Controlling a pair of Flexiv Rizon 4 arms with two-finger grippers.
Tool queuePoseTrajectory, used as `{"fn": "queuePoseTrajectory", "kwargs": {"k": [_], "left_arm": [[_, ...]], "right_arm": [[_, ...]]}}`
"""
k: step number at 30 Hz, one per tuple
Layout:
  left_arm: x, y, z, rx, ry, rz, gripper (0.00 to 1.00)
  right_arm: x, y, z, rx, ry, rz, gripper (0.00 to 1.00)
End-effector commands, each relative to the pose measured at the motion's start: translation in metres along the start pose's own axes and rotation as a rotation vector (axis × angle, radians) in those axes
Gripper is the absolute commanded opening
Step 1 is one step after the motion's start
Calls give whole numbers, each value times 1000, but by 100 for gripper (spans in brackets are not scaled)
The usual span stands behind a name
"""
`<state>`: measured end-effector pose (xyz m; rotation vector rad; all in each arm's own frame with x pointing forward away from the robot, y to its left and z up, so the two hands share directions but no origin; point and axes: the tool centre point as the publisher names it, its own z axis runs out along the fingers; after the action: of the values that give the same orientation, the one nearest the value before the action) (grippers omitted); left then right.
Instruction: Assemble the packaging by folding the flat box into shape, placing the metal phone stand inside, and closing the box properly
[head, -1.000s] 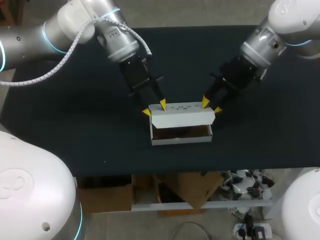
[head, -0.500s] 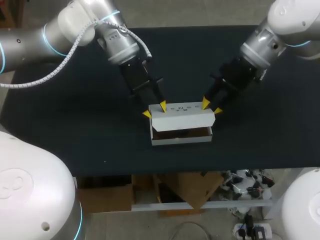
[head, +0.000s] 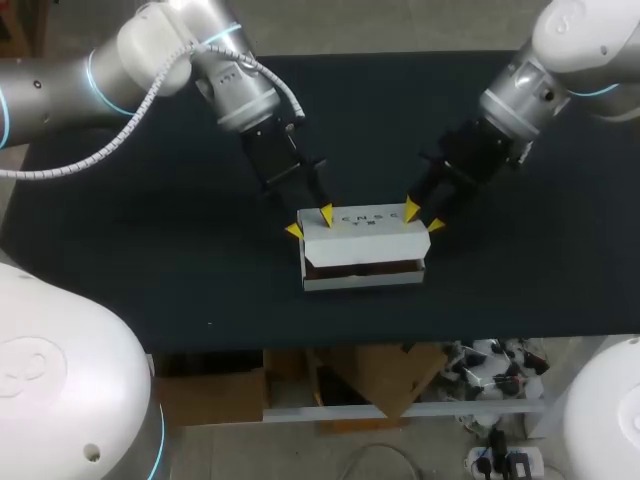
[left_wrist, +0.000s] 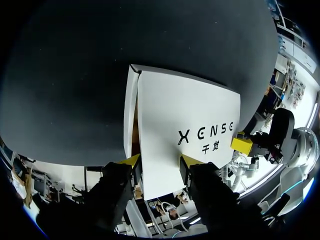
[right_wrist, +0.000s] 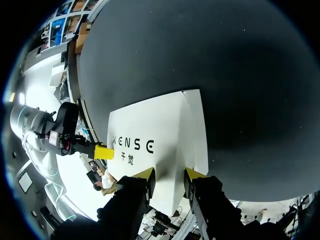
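A white cardboard box (head: 362, 281) sits near the middle of the dark, matte table (head: 150, 250), a little toward 6 o'clock. It is a low, oblong carton with crisp folded edges. Its smooth white lid (head: 365, 228) is hinged along the 12 o'clock side and tilts down over the body. A narrow slot on the 6 o'clock side shows the plain brown inner face. A dark shape (head: 365, 266) lies in that slot, too shadowed to identify.

The left gripper (head: 310, 221) sits at the lid's 10 o'clock corner. Its black fingers are spread. In the left wrist view, one yellow tip of that gripper (left_wrist: 161, 161) rests on the flat top panel of the box (left_wrist: 185, 115) and the other lies just beside the folded side flap.

The right gripper (head: 423, 216) is at the lid's 2 o'clock corner, its fingers also spread. In the right wrist view, this gripper (right_wrist: 169, 174) has one yellow tip on the top panel of the lid (right_wrist: 160, 145) and the other at the outer side of the folded side flap, and it pinches nothing.
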<state>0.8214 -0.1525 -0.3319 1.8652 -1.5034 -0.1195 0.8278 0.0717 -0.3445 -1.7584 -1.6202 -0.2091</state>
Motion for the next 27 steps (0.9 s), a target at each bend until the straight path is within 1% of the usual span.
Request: {"fn": "queuePoseTrajectory", "kwargs": {"k": [1,27], "left_arm": [[2,-1,3,4,1,0,49],[-1,-4,4,17,-3,3,49]], "right_arm": [[3,3,3,9,-2,1,39],[-1,4,7,14,-7,8,39]]}}
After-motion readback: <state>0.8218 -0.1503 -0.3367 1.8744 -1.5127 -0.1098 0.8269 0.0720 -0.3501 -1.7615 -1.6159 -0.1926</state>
